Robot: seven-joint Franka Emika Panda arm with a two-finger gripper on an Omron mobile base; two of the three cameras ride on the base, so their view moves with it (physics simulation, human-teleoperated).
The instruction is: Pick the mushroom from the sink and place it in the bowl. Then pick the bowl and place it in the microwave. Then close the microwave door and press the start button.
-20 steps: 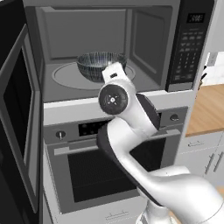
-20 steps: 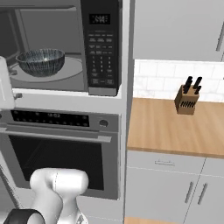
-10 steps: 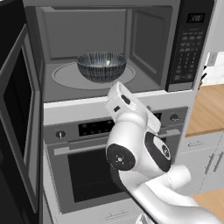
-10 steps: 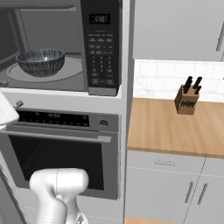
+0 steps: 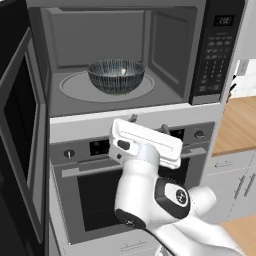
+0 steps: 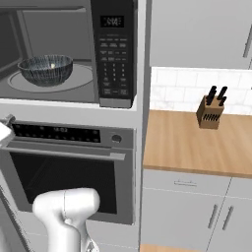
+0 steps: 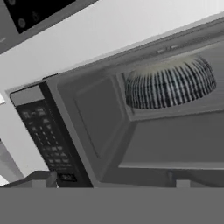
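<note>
The bowl (image 5: 116, 75) sits on the round turntable (image 5: 75, 87) inside the microwave (image 5: 165, 60), roughly centred in the grey cavity. A small pale speck of the mushroom (image 5: 123, 71) shows inside the bowl near its far wall; in the right base view it appears as a light dot (image 6: 52, 65) within the bowl (image 6: 45, 69).

The microwave door (image 5: 22, 130) stands swung open to the left, its dark window facing the cavity. The keypad (image 6: 113, 59) occupies the right side of the microwave front.

The gripper (image 5: 147, 122) is held below the cavity opening, in front of the pale strip between the microwave and the oven (image 5: 95, 190). It is well apart from the bowl, lower and nearer to the camera, touching nothing. The two fingertips stand apart with nothing between them.

In the hand view the camera looks up into the cavity at a rolled angle; the striped outside of the bowl (image 7: 170, 85) is seen at upper right, the keypad (image 7: 48, 140) at lower left.

A knife block (image 6: 210, 112) stands on the wooden counter (image 6: 197, 147) to the right.
</note>
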